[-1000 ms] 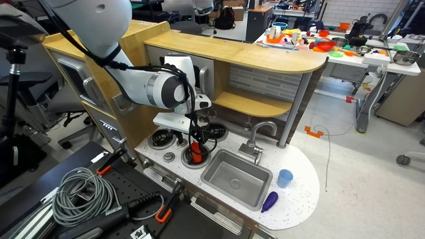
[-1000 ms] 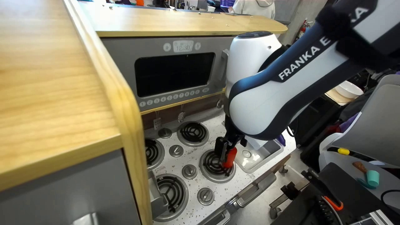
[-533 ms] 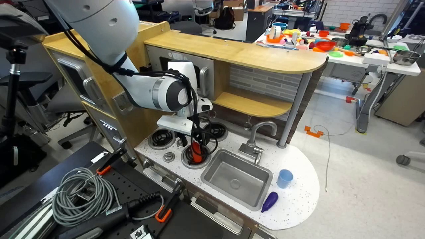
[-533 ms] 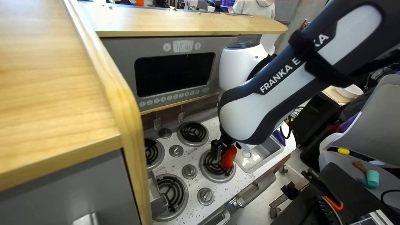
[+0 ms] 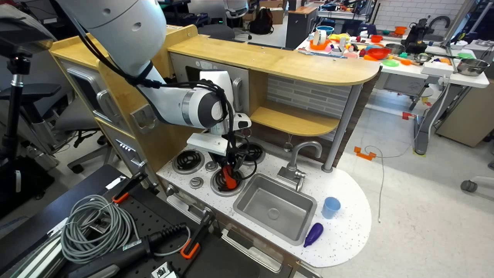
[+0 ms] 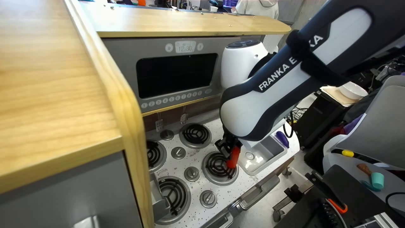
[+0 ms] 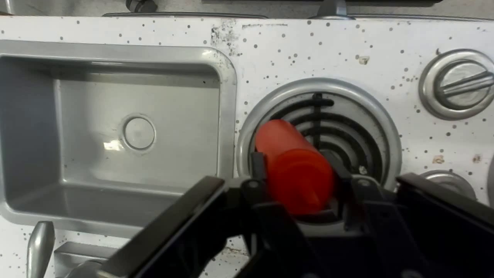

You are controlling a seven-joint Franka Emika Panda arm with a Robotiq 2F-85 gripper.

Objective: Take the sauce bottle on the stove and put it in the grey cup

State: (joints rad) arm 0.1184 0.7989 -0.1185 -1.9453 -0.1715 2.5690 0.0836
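ok so the gripper point(image 7: 296, 165) has the bottle point(image 7: 281, 139) pinched, leaning, stove point(image 7: 357, 129) right below it; sink point(image 7: 227, 123) just beside the gripper; cup point(image 5: 330, 209) well apart, past the sink

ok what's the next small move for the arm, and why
Probably lift straight up a little. The gripper looks closed on the bottle, whose lower end is over the burner, touching or not I can't tell; the cup stands across the sink, so the bottle likely needs height before crossing.
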